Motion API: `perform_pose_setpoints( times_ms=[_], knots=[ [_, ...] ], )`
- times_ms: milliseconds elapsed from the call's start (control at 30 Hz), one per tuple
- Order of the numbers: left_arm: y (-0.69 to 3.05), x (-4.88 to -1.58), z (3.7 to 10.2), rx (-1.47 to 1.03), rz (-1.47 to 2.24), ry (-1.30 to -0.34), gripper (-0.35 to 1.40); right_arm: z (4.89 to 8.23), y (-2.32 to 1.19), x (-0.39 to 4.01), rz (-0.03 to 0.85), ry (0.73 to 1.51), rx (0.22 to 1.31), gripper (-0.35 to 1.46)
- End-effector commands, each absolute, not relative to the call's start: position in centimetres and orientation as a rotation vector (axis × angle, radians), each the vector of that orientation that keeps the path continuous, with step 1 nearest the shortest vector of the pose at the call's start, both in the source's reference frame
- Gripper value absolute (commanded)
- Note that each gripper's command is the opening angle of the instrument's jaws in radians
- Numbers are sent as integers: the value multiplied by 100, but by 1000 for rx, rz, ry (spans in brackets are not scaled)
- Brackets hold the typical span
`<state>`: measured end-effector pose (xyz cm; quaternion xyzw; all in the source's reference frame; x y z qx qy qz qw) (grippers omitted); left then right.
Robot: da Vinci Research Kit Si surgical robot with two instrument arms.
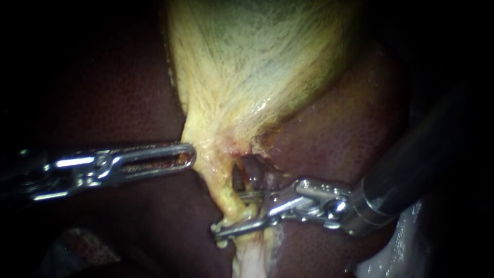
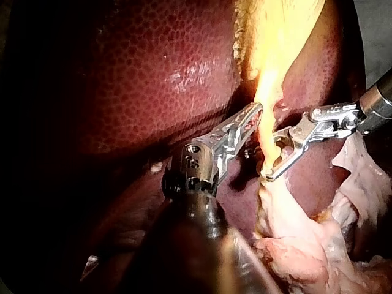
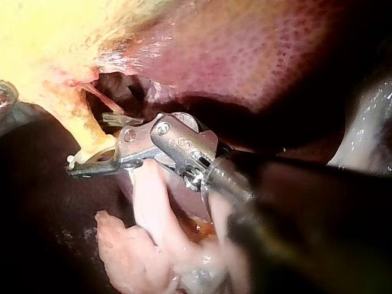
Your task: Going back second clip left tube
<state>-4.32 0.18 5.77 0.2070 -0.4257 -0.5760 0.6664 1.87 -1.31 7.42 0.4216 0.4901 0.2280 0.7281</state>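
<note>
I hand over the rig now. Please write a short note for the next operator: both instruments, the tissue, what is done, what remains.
Left instrument: pincer shut on the edge of the gallbladder, holding it aside.
Right instrument: pincer open, straddling the yellow strand below the gallbladder, over the liver.
Done: cannot confirm, as no clip shows clearly in any view.
Left: probably draw the right instrument back clear of the strand, then check for the clips.
</note>
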Motion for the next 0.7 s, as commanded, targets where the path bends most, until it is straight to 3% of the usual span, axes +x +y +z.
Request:
perform_pose_setpoints(
  times_ms=[33,467,700],
  knots=[
    [17,-432,578,466,-1301,-960,-35,742,-132,189,504,1082,924,60],
    [17,-433,578,463,-1303,-960,-35,764,-125,188,477,1221,1017,57],
    [18,-434,578,465,-1302,-960,-35,762,-127,188,389,1278,1124,49]
  ],
)
